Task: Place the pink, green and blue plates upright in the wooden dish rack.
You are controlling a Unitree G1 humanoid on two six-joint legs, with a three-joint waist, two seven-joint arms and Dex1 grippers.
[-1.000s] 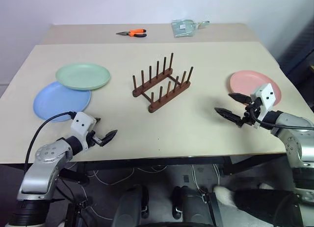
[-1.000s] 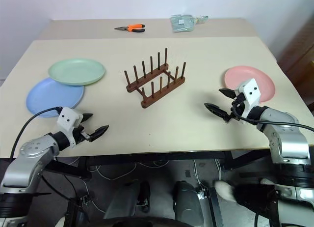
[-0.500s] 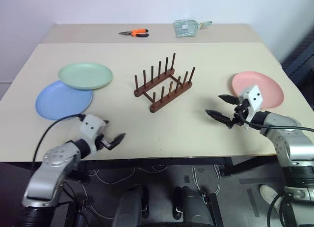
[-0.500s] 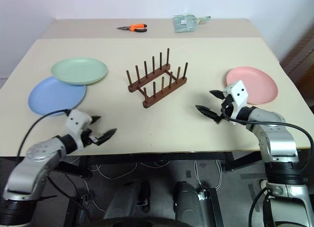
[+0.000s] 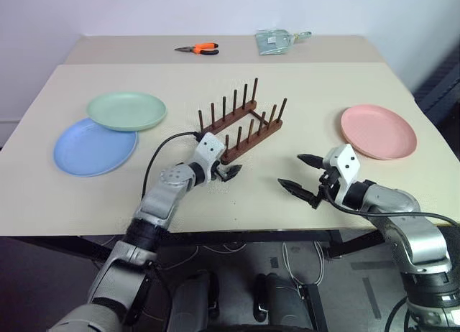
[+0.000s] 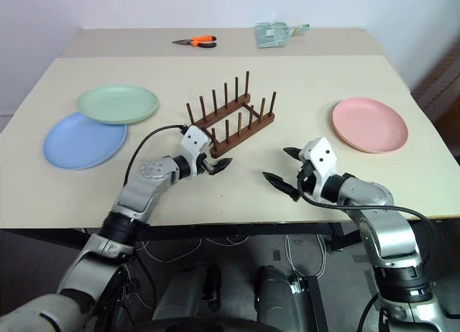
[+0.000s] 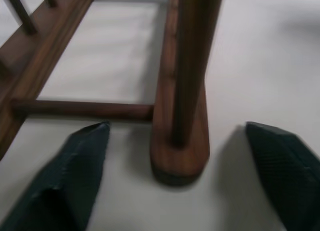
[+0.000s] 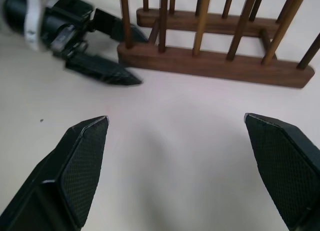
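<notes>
Left gripper (image 5: 227, 172) at near end of wooden dish rack (image 5: 241, 123), fingers spread astride its rail end. Right gripper (image 5: 301, 175) fingers wide apart, empty, over bare tabletop (image 5: 323, 88).

I can't read any text, label, brand, number or sign from here. The greenish packet (image 5: 272, 41) at the far edge of the surface (image 5: 309, 84), beyond the wooden dish rack (image 5: 241, 127), shows some marking, but it's too small for me to make out.
</notes>
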